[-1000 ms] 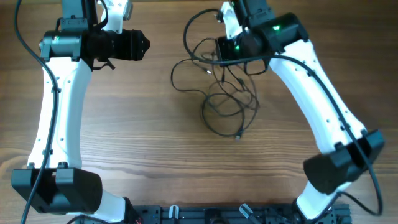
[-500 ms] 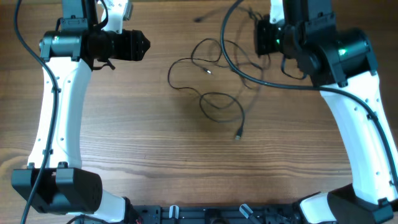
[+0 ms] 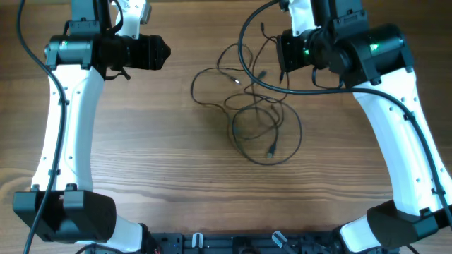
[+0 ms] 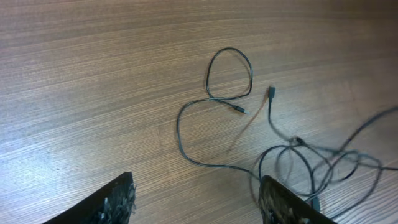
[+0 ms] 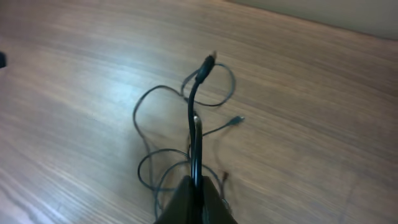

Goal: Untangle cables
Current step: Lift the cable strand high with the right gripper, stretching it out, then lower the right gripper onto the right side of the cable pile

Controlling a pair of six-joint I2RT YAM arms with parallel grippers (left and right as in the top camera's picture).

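Several thin black cables [image 3: 248, 106] lie in a loose tangle of loops on the wooden table, mid-right. My right gripper [image 3: 282, 55] is raised at the back of the tangle and is shut on one cable [image 5: 194, 134]. That cable stands up from the jaws [image 5: 195, 186] to a small plug end, and its other strands hang down to the loops below. My left gripper [image 3: 163, 50] hovers to the left of the tangle, open and empty. In the left wrist view its fingers [image 4: 198, 200] frame bare wood, with a cable loop [image 4: 230, 74] and the tangle [image 4: 311, 163] ahead and to the right.
The table [image 3: 155, 155] is bare wood. A loose plug end [image 3: 270, 152] lies at the front of the tangle. The robot bases stand at the front corners, with a black rail [image 3: 233, 243] along the front edge.
My right gripper swung right and up with the cable, then came back left. The loops on the table were stretched out, then settled again, with a wider loop now at the front right. The left arm has not moved.
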